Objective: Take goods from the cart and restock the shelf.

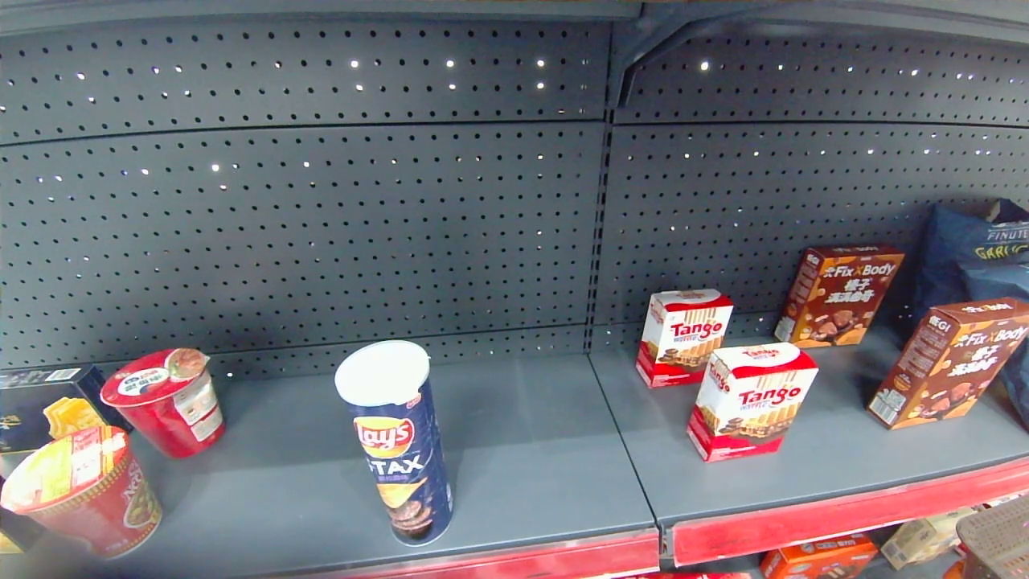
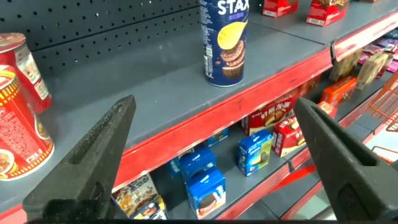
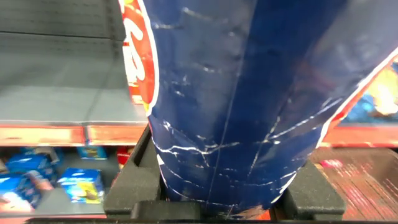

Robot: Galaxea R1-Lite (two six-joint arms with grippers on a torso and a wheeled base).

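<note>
Package (image 3: 236, 93), dark blue, in right gripper (image 3: 224, 190)

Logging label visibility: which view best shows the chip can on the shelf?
Head view: whole chip can, white lid to base, upright on the shelf. Left wrist view catches its lower half. Right wrist view has a gripped blue package instead.

The grey shelf (image 1: 522, 450) holds, left to right, a dark box (image 1: 48, 406), two red cups (image 1: 165, 402) (image 1: 84, 490), an upright can (image 1: 398, 442), two white boxes (image 1: 683, 336) (image 1: 752, 400), two brown boxes (image 1: 838, 296) (image 1: 949, 362) and blue bags (image 1: 977, 257).
</note>
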